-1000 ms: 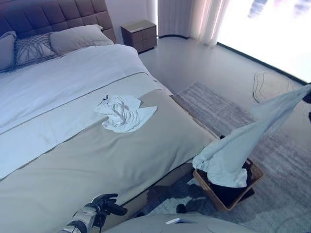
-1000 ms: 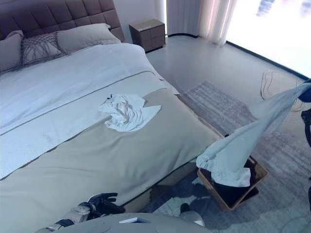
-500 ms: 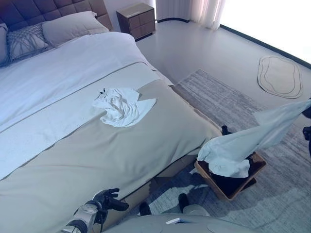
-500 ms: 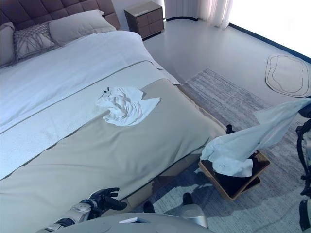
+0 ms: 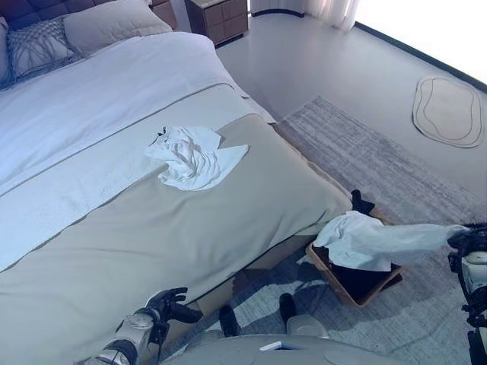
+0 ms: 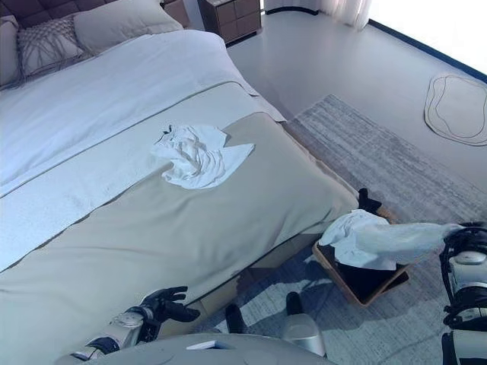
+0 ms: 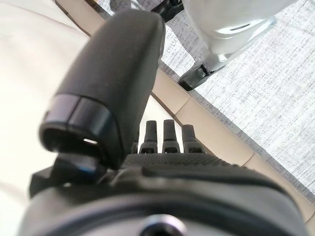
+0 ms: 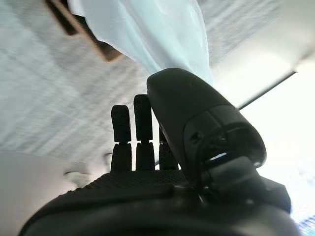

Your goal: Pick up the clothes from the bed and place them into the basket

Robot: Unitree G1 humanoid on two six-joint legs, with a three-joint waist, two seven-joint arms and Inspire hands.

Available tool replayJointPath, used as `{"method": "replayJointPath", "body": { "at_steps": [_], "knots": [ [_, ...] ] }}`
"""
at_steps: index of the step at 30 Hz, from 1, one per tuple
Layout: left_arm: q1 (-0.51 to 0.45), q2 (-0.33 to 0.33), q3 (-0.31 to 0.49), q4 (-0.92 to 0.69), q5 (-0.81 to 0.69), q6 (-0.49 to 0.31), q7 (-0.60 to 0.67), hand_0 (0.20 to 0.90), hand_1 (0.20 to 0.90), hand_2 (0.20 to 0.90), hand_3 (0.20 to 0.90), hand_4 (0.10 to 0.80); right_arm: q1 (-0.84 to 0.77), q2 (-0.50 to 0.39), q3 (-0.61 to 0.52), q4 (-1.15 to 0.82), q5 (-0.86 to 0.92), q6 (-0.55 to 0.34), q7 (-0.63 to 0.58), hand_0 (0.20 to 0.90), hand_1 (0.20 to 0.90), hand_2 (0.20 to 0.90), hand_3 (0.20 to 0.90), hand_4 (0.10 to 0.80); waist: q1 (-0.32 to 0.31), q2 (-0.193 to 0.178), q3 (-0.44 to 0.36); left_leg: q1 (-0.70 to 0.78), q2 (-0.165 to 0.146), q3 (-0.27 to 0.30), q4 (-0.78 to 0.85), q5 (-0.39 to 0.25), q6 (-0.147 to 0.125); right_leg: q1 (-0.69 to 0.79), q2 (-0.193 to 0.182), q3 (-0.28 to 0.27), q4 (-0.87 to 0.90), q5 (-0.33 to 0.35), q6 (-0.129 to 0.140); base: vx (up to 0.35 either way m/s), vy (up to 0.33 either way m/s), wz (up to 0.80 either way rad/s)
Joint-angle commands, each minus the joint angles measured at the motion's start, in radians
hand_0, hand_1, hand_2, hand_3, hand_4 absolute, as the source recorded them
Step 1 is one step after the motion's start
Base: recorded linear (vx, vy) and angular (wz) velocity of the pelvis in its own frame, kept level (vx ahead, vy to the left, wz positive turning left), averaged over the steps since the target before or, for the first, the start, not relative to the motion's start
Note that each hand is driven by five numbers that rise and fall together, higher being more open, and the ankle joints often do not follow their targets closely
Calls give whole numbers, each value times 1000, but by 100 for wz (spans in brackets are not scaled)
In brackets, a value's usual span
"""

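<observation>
Right hand (image 6: pixel 466 237) pinching pale garment (image 6: pixel 380 242) draped into basket (image 6: pixel 359 293). Left hand (image 5: pixel 166 306) loosely open, empty, at bed (image 5: pixel 152 228) edge. White shirt (image 5: pixel 194 156) on bed.

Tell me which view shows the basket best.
The right eye view: the basket shows whole beside the bed, a pale garment draped over it. The left eye view shows nearly the same. The right wrist view catches one corner; the left wrist view shows none.

Your right hand (image 5: pixel 466 240) is way out at the right edge, thumb pinching pale cloth against the fingers. Left hand (image 5: pixel 172 306) hangs low, fingers loosely spread.
</observation>
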Motion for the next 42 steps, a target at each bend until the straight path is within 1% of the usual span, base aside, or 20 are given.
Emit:
{"method": "replayJointPath", "body": {
  "at_steps": [1,6,11,15,20,22,26,27,28,29,30,31,34,35,36,37,39,41,42],
  "knots": [
    [-45,69,-18,-3,16,-49,8,900,900,900,900,800,-52,-58,-50,39,8,-39,-54,900,900,900,900,800,21,-42,-10,10,-14,-19,9,-77,9,-25,29,-41,65,-28,-38,-25,-52,3],
    [-53,73,-23,-23,15,-48,7,900,900,900,900,800,-49,-64,-41,101,-21,-11,-8,900,900,900,900,800,26,-42,1,4,-11,-26,13,-72,3,-26,32,-47,64,-29,-42,-21,-38,3],
    [-53,81,-23,-33,11,-42,1,900,900,900,900,800,-41,-74,-40,140,-16,-24,57,900,900,900,900,800,34,-46,-1,4,-10,-34,14,-71,0,-18,35,-53,59,-31,-44,-1,-15,4],
    [-51,82,-21,-21,10,-46,-2,900,900,900,900,800,-45,-68,-35,126,-7,-34,65,900,900,900,900,800,39,-51,-3,3,-9,-41,16,-70,-2,-16,37,-56,60,-35,-47,14,-17,9],
    [-44,78,-17,-13,5,-44,2,900,900,900,900,800,-62,-57,-21,69,-18,-46,26,900,900,900,900,800,46,-57,-1,-3,-7,-47,25,-72,-3,-16,41,-58,59,-37,-50,9,-2,4],
    [-43,75,-17,-16,2,-39,7,900,900,900,900,800,-68,-51,-14,28,-15,-55,11,900,900,900,900,800,47,-58,3,-4,-7,-51,25,-70,-4,-16,42,-57,58,-35,-51,0,0,0],
    [-25,59,-12,-39,-14,-30,21,900,900,900,900,800,-82,-31,15,-194,-21,-75,26,900,900,900,900,800,44,-61,11,-8,-7,-66,33,-71,-7,-15,41,-46,58,-33,-53,56,48,3],
    [-18,52,-7,-48,-19,-29,25,900,900,900,900,800,-85,-22,26,-273,-16,-90,55,900,900,900,900,800,44,-63,14,-9,-8,-71,40,-74,-7,-15,40,-44,60,-34,-54,95,89,3],
    [-2,45,8,-58,-34,-37,28,900,900,900,900,800,-83,-5,36,-402,-32,-96,109,900,900,900,900,800,44,-67,18,-14,-12,-76,56,-80,-6,-18,38,-41,66,-37,-57,109,119,2],
    [6,39,17,-61,-40,-43,30,900,900,900,900,800,-78,10,36,-452,-53,-114,145,900,900,900,900,800,45,-70,21,-22,-14,-76,72,-86,-6,-22,36,-41,72,-39,-59,94,150,2],
    [13,32,29,-64,-48,-47,31,900,900,900,900,800,-76,18,46,-487,-75,-159,191,900,900,900,900,800,48,-74,27,-34,-18,-78,92,-92,-5,-29,34,-43,78,-42,-61,38,136,6],
    [15,29,35,-69,-55,-48,32,900,900,900,900,800,-80,17,58,-510,-85,-180,211,900,900,900,900,800,54,-79,35,-50,-22,-79,115,-97,-3,-36,31,-48,83,-43,-63,0,132,10],
    [-3,20,29,-76,-77,-53,48,900,900,900,900,800,-162,-2,125,-496,-119,-228,275,900,900,900,900,800,92,-96,82,-116,-32,-99,176,-103,-1,-67,24,-73,103,-42,-71,-79,134,20],
    [-6,20,27,-76,-76,-55,50,900,900,900,900,800,-176,-6,135,-489,-115,-231,272,900,900,900,900,800,96,-97,88,-123,-34,-102,181,-103,0,-70,24,-76,104,-42,-71,-97,119,20],
    [-19,20,17,-79,-86,-53,57,900,900,900,900,800,-242,-24,181,-459,-135,-237,272,900,900,900,900,800,124,-104,119,-150,-40,-118,195,-100,2,-82,21,-88,110,-40,-73,-71,82,16],
    [-22,20,15,-78,-86,-55,58,900,900,900,900,800,-261,-28,192,-449,-136,-235,270,900,900,900,900,800,129,-105,125,-155,-41,-123,197,-100,2,-85,21,-91,111,-40,-73,-76,115,33],
    [-37,23,-5,-70,-107,-57,68,900,900,900,900,800,-389,-62,279,-389,-160,-226,237,900,900,900,900,800,176,-112,164,-187,-52,-155,202,-91,6,-101,16,-114,113,-35,-73,-33,125,50],
    [-40,27,-10,-60,-113,-61,68,900,900,900,900,800,-458,-79,323,-348,-146,-212,218,900,900,900,900,800,200,-117,180,-204,-60,-175,209,-89,8,-105,12,-128,113,-33,-72,43,122,44],
    [-43,38,-18,-52,-120,-65,67,900,900,900,900,800,-551,-91,373,-287,-134,-201,185,900,900,900,900,800,230,-124,197,-225,-70,-196,215,-87,10,-110,6,-145,109,-28,-69,87,128,43]
  ]
}}
